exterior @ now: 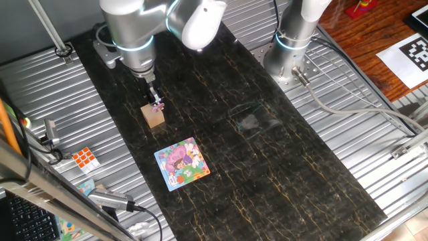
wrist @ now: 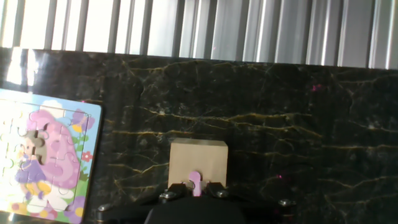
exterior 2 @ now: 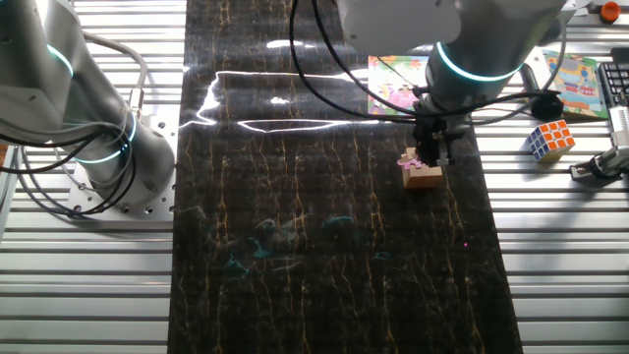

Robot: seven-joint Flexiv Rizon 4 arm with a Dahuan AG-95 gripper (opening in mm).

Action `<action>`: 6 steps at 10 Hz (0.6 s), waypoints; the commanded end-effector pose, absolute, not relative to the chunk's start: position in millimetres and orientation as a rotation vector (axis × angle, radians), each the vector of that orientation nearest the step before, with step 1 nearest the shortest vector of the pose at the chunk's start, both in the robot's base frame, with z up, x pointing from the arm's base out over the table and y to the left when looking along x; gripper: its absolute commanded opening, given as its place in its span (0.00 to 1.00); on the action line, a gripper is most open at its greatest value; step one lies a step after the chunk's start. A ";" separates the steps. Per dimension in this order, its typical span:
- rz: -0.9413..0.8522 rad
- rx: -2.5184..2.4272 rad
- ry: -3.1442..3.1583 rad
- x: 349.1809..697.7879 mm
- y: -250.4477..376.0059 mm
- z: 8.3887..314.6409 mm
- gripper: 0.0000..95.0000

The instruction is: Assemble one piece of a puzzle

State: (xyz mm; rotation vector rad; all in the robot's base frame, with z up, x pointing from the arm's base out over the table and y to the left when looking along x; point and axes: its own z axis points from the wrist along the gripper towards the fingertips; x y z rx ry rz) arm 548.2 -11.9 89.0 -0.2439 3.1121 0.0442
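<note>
The gripper is pinching the piece edge-on between nearly closed fingers, directly above the wooden cube, which is serving as a raised pickup stand. The puzzle is lying flat nearer the tabletop's front edge, awaiting it.

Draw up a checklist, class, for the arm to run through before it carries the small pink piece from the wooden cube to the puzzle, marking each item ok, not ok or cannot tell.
1. Piece sits between the fingers of the pincer: ok.
2. Grip firm enough to lift: cannot tell.
3. Piece clear of the wooden cube: not ok; it is at the cube's top.
4. Puzzle lies flat on the dark mat, in view: ok.
5. Mat between cube and puzzle free of obstacles: ok.
6. Empty slot located in the puzzle: a gap shows near the figure's head in the hand view, but whether it matches is cannot tell.
</note>
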 end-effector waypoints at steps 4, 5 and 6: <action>0.045 -0.242 3.112 549.5 -10.6 79.7 0.20; 0.046 -0.243 3.109 549.2 -10.3 77.7 0.20; 0.048 -0.247 3.108 548.9 -10.1 76.0 0.20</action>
